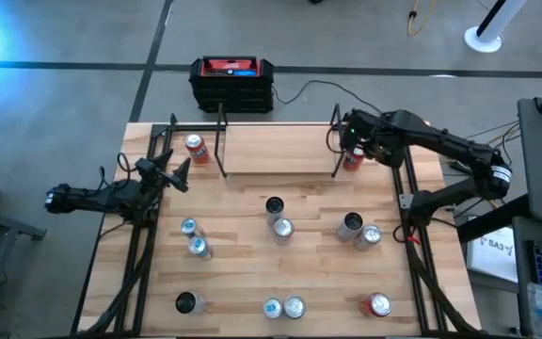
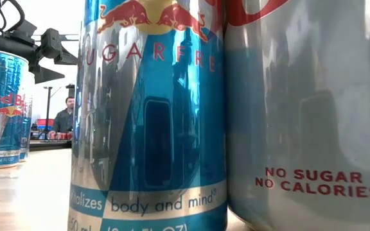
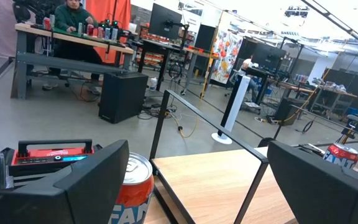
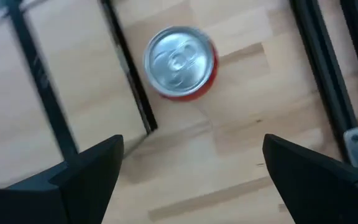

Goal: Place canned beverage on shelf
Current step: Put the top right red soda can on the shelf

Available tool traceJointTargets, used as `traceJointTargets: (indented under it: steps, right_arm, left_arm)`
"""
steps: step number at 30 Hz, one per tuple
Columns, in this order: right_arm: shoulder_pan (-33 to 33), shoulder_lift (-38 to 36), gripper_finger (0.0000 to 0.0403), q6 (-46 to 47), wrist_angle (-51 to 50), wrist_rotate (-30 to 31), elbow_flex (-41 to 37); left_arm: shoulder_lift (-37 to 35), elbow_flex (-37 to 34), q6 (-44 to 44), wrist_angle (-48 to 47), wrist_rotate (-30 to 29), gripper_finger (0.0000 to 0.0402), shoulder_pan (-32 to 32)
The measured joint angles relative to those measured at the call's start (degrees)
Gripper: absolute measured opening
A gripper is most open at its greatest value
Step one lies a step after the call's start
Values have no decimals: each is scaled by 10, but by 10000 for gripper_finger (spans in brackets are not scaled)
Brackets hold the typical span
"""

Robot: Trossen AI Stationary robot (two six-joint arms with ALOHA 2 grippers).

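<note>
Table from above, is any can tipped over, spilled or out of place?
Nothing stands out. In the high view every can stands upright on the table, with no spill visible. The shelf is bare, with a red can left of it and another at its right end.

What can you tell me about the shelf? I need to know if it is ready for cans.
The shelf is a low rectangular rack: a light wood board on thin black metal posts, standing at the table's far edge. Its board looks bare. A red can stands beside its left end and another red can beside its right end, on the table.
</note>
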Motion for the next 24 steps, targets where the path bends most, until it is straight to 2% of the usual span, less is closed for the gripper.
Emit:
traceJointTargets:
  steps: [5,14,24]
  right_arm:
    - [-20,18,370,129,0,-8,0]
    - [-20,96,370,383,14,-30,18]
    - [-20,148,370,417,-33,-11,92]
  left_arm:
    - [0,0,0,0,0,368,0]
    - [0,0,0,0,0,368,0]
    - [0,0,0,0,0,368,0]
